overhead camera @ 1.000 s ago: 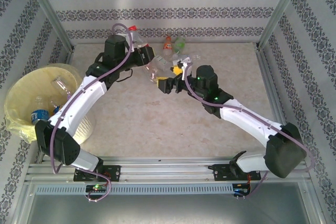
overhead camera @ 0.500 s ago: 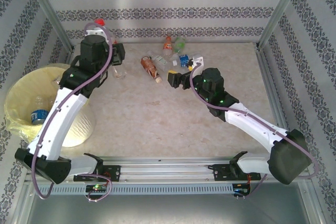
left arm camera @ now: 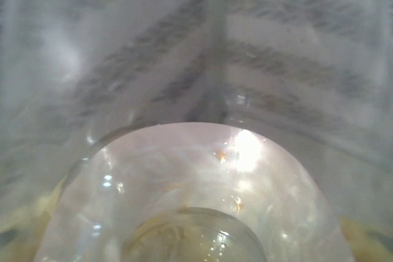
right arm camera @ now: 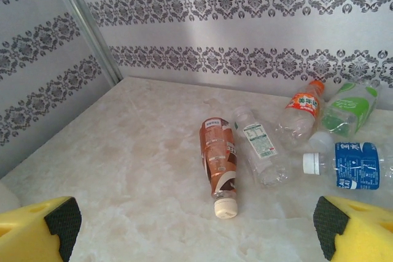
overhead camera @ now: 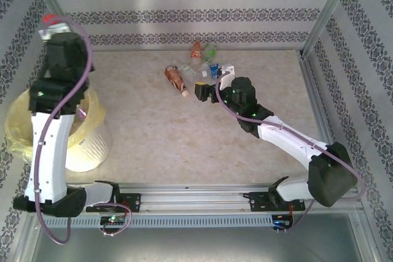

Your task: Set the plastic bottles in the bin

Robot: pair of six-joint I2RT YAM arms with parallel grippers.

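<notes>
Right tool (right arm camera: 193, 222), open and empty, hovers well above the bench (right arm camera: 135, 151) before plastic bottles (right arm camera: 258, 151) lying loose, judged light, slippery and crushable, the brown-labelled bottle (right arm camera: 218, 161) nearest and best gripped mid-body; beyond, left tool (overhead camera: 56, 34) holds a red-capped clear bottle (overhead camera: 51, 24) high above the bin (overhead camera: 18, 111).

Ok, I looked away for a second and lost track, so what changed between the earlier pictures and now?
The left gripper, jaws shut on a red-capped clear bottle, swung left from the far middle of the table to roughly above the bin. The right gripper, jaws open, edged slightly toward the far side. The brown bottle and its neighbours look unmoved over the last half second.
</notes>
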